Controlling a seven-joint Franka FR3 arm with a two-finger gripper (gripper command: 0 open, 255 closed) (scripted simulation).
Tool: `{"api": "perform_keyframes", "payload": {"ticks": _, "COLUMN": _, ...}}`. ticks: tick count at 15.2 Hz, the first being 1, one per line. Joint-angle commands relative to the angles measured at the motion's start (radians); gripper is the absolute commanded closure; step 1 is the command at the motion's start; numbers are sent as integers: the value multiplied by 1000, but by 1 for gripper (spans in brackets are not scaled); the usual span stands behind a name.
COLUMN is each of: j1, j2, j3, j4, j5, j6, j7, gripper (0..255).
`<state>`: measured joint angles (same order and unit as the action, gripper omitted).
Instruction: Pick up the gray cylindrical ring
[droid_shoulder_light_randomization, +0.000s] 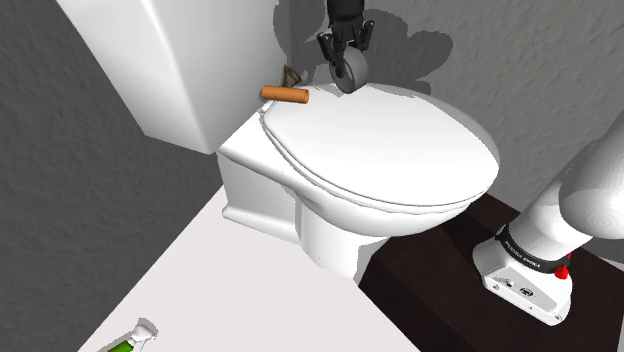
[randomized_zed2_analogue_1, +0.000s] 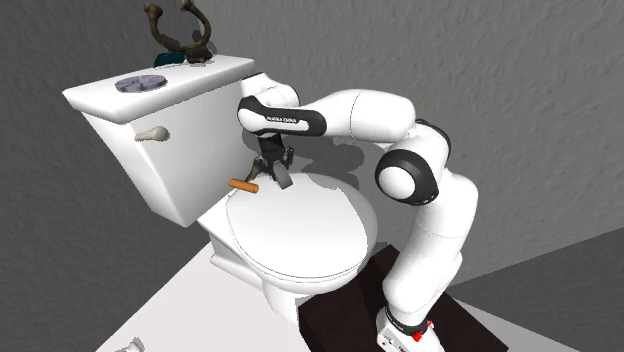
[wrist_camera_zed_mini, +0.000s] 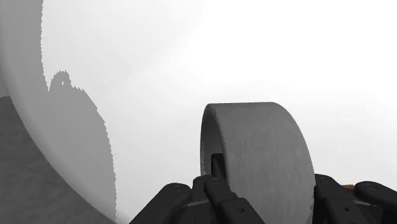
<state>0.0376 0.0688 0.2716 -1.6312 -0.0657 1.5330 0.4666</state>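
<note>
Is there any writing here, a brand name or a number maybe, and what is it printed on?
White lettering on the black wrist band of the arm: too small to read.
White lettering on the black base band of the arm: too small to read.
The gray ring clasped in the gripper: no writing.

grey ring (wrist_camera_zed_mini: 261, 146), black pincer (wrist_camera_zed_mini: 272, 191), white toilet lid (droid_shoulder_light_randomization: 380, 140), orange-brown stick (droid_shoulder_light_randomization: 285, 94), mottled dark grey wall (droid_shoulder_light_randomization: 60, 180), green bottle (droid_shoulder_light_randomization: 122, 346)

A closed white toilet lid (droid_shoulder_light_randomization: 380, 140) is seen bearing an orange-brown cylinder (droid_shoulder_light_randomization: 285, 95) near its rear edge. On the tank top (randomized_zed2_analogue_1: 205, 72) a grey disc (randomized_zed2_analogue_1: 139, 84) and a brown branched ornament (randomized_zed2_analogue_1: 196, 47) are set. A green bottle (droid_shoulder_light_randomization: 128, 343) is laid on the pale floor (droid_shoulder_light_randomization: 200, 280).
</note>
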Motion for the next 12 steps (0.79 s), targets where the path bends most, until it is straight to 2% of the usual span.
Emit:
{"api": "perform_keyframes", "payload": {"ticks": 1, "j1": 1, "j2": 7, "j3": 1, "j4": 34, "j5": -2, "j6": -27, "j7": 0, "gripper": 255}}
{"api": "perform_keyframes", "payload": {"ticks": 10, "j1": 7, "j2": 38, "j3": 4, "j4": 194, "j5": -10, "j6": -159, "j7": 0, "gripper": 255}}
{"api": "perform_keyframes", "payload": {"ticks": 12, "j1": 7, "j2": 39, "j3": 4, "j4": 197, "j5": -10, "j6": -161, "j7": 0, "gripper": 255}}
